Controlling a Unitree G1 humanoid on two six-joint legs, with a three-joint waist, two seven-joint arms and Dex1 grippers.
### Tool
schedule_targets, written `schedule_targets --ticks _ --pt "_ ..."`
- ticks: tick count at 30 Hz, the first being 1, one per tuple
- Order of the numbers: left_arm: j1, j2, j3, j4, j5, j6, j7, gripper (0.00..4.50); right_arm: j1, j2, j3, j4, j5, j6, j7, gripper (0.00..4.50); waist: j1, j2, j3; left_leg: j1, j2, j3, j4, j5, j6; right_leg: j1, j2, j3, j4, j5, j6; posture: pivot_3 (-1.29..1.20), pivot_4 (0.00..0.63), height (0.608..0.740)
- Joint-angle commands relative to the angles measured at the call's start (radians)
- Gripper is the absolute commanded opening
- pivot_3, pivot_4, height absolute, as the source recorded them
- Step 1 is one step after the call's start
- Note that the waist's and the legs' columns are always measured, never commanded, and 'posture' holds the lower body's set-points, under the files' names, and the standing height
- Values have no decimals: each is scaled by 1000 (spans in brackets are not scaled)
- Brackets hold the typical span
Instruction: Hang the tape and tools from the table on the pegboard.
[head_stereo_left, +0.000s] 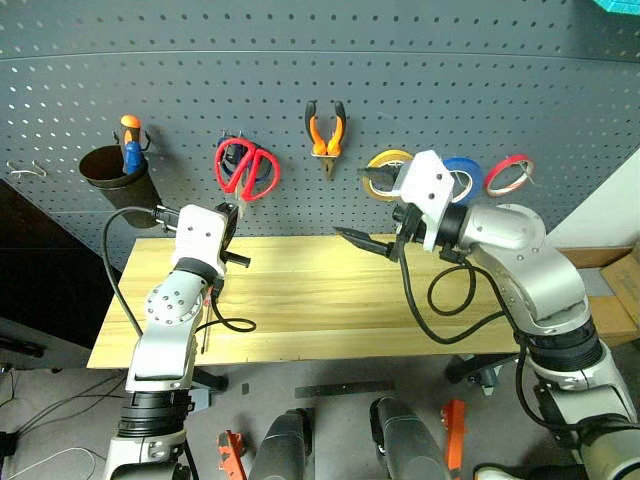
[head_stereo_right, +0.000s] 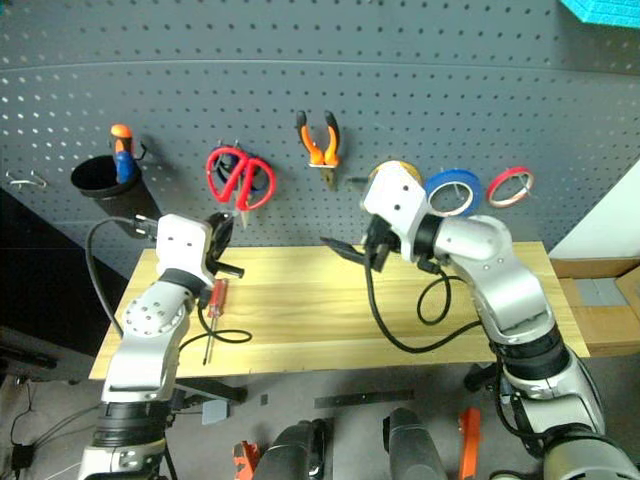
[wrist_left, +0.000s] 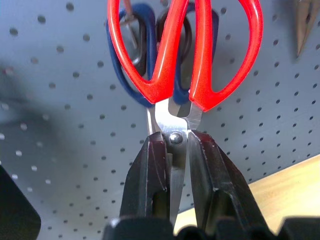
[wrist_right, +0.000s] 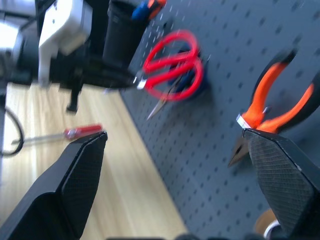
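1. Pegboard (head_stereo_left: 300, 90): dark grey panel with a regular grid of small holes, behind the table. No legible writing on anything.
2. Table (head_stereo_left: 330, 310): long light yellow wooden top, visible grain, standing against the pegboard.
3. Right gripper (wrist_right: 175, 165): two black textured fingers spread wide apart, nothing between them; raised in front of the board below the pliers.
4. Left gripper (wrist_left: 176, 170): black fingers closed on the steel blades of the red scissors, just below the pivot screw.
5. Black cup (head_stereo_left: 118, 172): round, on the board's left side, holding an orange-and-blue screwdriver (head_stereo_left: 130, 140) upright.
6. Red scissors (head_stereo_left: 246, 170): glossy red loop handles uppermost against the board, long axis upright, blades pointing down; blue scissors (wrist_left: 135, 55) directly behind them.
7. Pliers (head_stereo_left: 325, 135): orange-and-black handles up, needle nose down, hanging on the board.
8. Tape rolls: yellow (head_stereo_left: 385, 172), blue tape (head_stereo_right: 455, 190), thin red (head_stereo_left: 508, 175), flat rings in a row on the board.
9. Red screwdriver (head_stereo_right: 212, 312): lying on the table near the left arm, red handle toward the board, steel shaft toward the front edge.
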Motion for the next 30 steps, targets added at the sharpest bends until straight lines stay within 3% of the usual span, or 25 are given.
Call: schedule_targets --ticks 1,4,9,16,23,30 --pt "-15 -11 4 -12 0 36 25 257 -12 8 -27 -24 15 -10 -7 4500 0 0 0 0 0 0 0 0 0 0 0 0 0 0 0 -123 199 740" --pt "-19 -25 6 -11 -19 52 21 257 -13 16 -27 -25 15 -8 -13 4500 0 0 0 0 0 0 0 0 0 0 0 0 0 0 0 -124 203 740" --pt "-20 -24 -4 -7 -20 68 15 1843 -3 26 -26 -32 20 4 -21 4500 0 0 0 0 0 0 0 0 0 0 0 0 0 0 0 -124 200 740" --pt "82 -20 13 -20 -60 199 -19 4121 47 88 5 -47 34 177 -124 4500 -2 0 0 0 0 0 0 0 0 0 -1 1 1 0 0 -114 207 740" --pt "78 4 168 47 -170 500 13 4121 66 232 46 -136 105 558 -257 4500 -2 0 1 0 1 -1 0 0 0 -2 -1 0 4 0 0 -109 242 740" --pt "-71 106 229 282 -229 654 -29 4121 15 419 89 -70 93 705 -385 4500 -3 0 3 0 1 -1 1 0 0 -2 3 0 3 0 1 -96 291 740"
